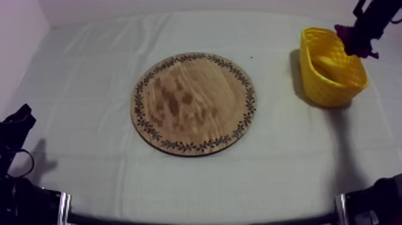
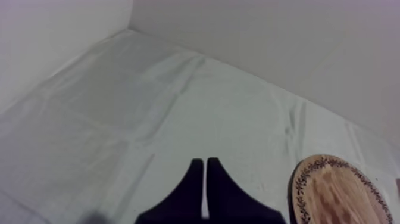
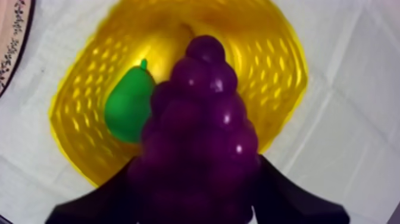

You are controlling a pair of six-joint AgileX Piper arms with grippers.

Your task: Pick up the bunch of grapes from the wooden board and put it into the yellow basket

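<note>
- Purple bunch of grapes (image 3: 199, 137) sits between the black fingers (image 3: 291, 199) of the right gripper (image 3: 199, 199). They are closed round its wide end, one at each flank, and their tips are hidden behind the fruit.
- Held so, the bunch hangs over the yellow basket (image 3: 280, 59) with its narrow tip pointing away from the fingers. It covers the middle of the basket's opening and the near rim.
- Down in the basket, just beside the bunch, lies a green pear (image 3: 128, 110); one side of it is hidden by the grapes.
- In the top view the basket (image 1: 329, 90) stands at 2 o'clock from the wooden board (image 1: 194, 102), well apart from it. The grapes (image 1: 343, 31) show as a small dark purple lump over the basket's rim at 1 o'clock. They are at the right gripper (image 1: 358, 40), whose arm is cut off by the picture's edge.
- A pale yellow shape (image 1: 326, 63) inside the basket is too blurred to name.
- Fingers of the left gripper (image 2: 205, 173) lie pressed together in a narrow wedge with nothing in them, above the grey-white cloth (image 2: 149, 101). The board's patterned rim (image 2: 309, 173) is near, and the board is cut off at the edge.
- In the top view the left gripper (image 1: 18, 122) sits over the counter (image 1: 90, 179) at 9 o'clock from the board, well apart from board and basket.
</note>
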